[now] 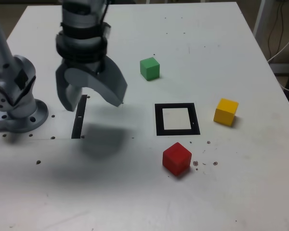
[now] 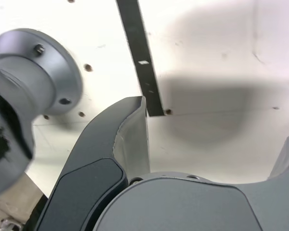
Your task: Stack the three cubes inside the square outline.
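In the exterior view three cubes lie apart on the white table: a green cube (image 1: 150, 68) at the back, a yellow cube (image 1: 226, 111) on the exterior view's right, and a red cube (image 1: 176, 159) nearest the front. Between them lies the square outline (image 1: 177, 119), a black frame with a white centre and nothing inside it. My gripper (image 1: 90, 97) hangs open above the table well to the exterior view's left of the outline, holding nothing. The wrist view shows its spread grey fingers (image 2: 130, 139) over bare table; no cube appears there.
A narrow black strip (image 1: 79, 117) (image 2: 139, 53) lies on the table under the gripper. The arm's grey base (image 1: 17, 103) (image 2: 36, 72) stands at the exterior view's left edge. Cables hang beyond the table's far right corner.
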